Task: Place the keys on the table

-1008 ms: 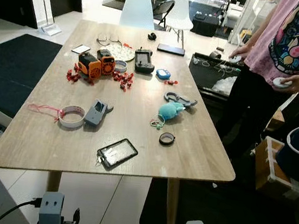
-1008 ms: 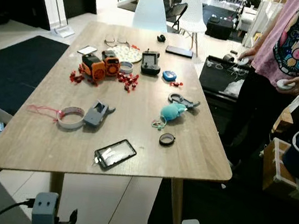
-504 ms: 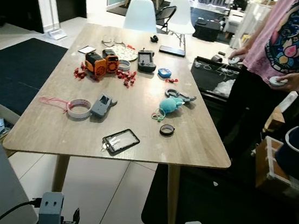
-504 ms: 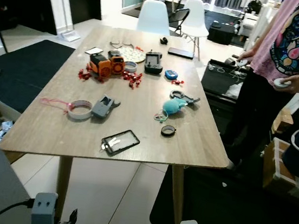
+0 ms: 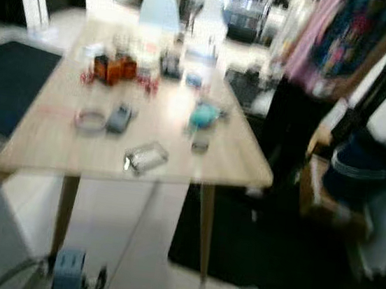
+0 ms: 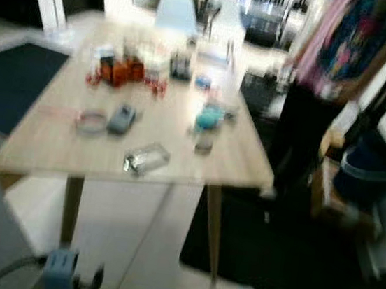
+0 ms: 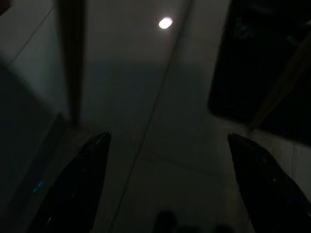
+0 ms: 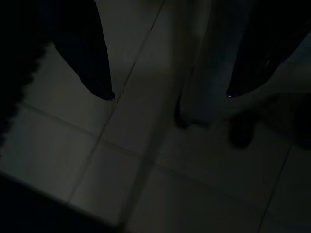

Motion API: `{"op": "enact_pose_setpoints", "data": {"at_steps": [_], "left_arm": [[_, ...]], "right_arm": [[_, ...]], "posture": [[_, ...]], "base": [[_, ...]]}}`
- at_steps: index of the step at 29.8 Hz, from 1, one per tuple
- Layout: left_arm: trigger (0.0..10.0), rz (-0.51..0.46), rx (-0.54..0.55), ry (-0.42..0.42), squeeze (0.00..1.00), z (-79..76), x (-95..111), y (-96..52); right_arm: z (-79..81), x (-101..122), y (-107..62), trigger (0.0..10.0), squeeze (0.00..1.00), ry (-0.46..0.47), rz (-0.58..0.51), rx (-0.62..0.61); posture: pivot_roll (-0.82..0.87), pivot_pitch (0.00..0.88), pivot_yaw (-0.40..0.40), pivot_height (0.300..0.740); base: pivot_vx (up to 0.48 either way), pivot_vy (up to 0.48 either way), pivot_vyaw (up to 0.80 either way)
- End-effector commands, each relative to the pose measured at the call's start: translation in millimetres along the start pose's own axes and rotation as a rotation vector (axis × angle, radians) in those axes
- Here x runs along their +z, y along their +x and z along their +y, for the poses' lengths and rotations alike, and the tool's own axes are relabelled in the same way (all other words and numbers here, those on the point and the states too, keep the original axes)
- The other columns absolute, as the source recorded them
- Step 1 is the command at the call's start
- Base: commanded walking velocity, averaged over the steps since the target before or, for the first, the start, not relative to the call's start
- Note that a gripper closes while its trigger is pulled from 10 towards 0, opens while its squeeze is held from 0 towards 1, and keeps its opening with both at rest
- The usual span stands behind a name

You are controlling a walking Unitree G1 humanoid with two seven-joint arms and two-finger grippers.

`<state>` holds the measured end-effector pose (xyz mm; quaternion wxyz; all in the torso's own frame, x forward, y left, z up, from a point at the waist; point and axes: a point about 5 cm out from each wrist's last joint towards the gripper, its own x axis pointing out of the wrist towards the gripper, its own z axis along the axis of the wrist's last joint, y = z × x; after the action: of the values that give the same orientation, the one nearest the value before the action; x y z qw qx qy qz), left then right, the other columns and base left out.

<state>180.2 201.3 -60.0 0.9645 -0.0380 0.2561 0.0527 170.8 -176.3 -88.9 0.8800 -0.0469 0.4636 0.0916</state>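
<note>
Blurred wooden table [image 5: 51,148] with small clutter, a person [image 5: 322,69] at upper right.

Left gripper [image 7: 167,141] and right gripper [image 8: 170,94] hang wide apart, empty, over dim floor tiles [image 8: 146,194].

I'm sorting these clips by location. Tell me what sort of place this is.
Probably a home dining or living area, though the head views are blurred: a long wooden table strewn with small items, a white chair at its far end, tiled floor, and a dark rug.

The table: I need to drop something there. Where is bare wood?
On the table, bare patches lie along the near edge left of the dark flat case and near the right corner. The far end around the orange toys is crowded.
</note>
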Motion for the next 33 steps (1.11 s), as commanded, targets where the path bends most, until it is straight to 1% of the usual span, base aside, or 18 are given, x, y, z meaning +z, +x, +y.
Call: {"op": "enact_pose_setpoints", "data": {"at_steps": [1,24,33], "left_arm": [[10.0,0.016,0.006,-0.009,0.00,0.6,-3.8,-1.8],[10.0,0.008,0.012,-0.009,0.00,0.5,-4.4,-3.6],[10.0,-0.001,0.023,-0.005,0.00,2.9,-2.0,-2.9]], "right_arm": [[-3.6,-5.0,-1.6,10.0,0.00,-0.002,0.016,-0.013],[-3.6,-3.2,-1.2,10.0,0.00,-0.016,0.015,-0.008],[-3.1,-2.9,-1.1,10.0,0.00,-0.018,0.015,-0.005]], "posture": [[0.09,0.051,-0.058,0.740],[0.10,0.040,-0.066,0.740],[0.10,0.045,-0.066,0.740]], "base": [[-0.337,0.000,0.00],[-0.329,0.000,0.00],[0.000,0.000,0.00]]}}
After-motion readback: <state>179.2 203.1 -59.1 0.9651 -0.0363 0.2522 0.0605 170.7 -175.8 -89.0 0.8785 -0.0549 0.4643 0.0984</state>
